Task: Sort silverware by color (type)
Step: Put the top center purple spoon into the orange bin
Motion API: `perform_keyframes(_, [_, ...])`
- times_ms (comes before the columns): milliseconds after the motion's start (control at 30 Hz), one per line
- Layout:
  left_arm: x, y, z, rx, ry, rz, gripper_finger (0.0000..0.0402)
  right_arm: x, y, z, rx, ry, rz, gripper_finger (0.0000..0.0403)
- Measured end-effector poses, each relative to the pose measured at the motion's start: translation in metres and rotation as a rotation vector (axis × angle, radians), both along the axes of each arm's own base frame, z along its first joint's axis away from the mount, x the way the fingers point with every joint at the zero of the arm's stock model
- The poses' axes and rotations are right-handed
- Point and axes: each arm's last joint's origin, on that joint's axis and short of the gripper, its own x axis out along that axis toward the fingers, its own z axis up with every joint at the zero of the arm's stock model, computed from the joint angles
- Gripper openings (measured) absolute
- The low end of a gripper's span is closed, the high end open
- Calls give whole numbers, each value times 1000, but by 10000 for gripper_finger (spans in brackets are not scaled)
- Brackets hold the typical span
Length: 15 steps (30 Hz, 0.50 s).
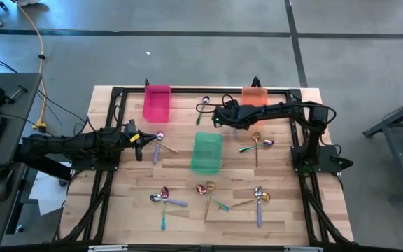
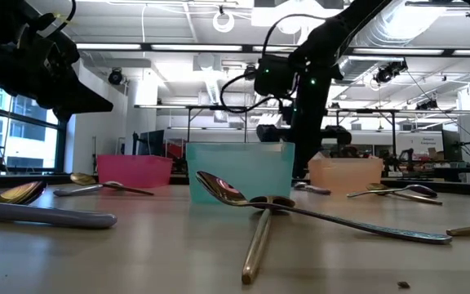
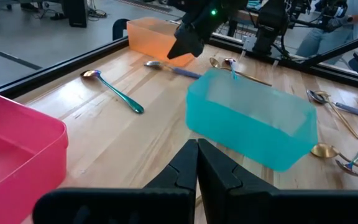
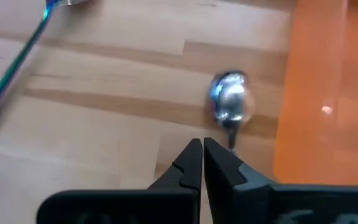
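Right gripper (image 4: 202, 155) is shut next to the handle of a silver spoon (image 4: 230, 102) beside the orange bin (image 4: 328, 93); the thin handle could slip free. Left gripper (image 3: 197, 163) waits closed.

Overhead, table-level and two wrist views share the table (image 1: 278, 217).

The right gripper (image 4: 202, 155) reaches low over the table's far side, fingers shut; the left gripper (image 3: 197, 163) hovers shut
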Motion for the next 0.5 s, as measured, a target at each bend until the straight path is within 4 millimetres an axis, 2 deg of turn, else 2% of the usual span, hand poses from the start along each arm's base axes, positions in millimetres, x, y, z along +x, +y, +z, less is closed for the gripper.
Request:
perform_keyframes(167, [0, 0, 0, 0, 0, 0, 0, -1, -4, -1, 81, -25, 8, 2])
perform_keyframes(233, [0, 0, 0, 0, 1, 0, 0, -1, -4, -1, 79, -25, 4, 13])
perform_keyframes(500, [0, 0, 0, 0, 1, 0, 0, -6, -3, -2, 78, 32, -8, 110])
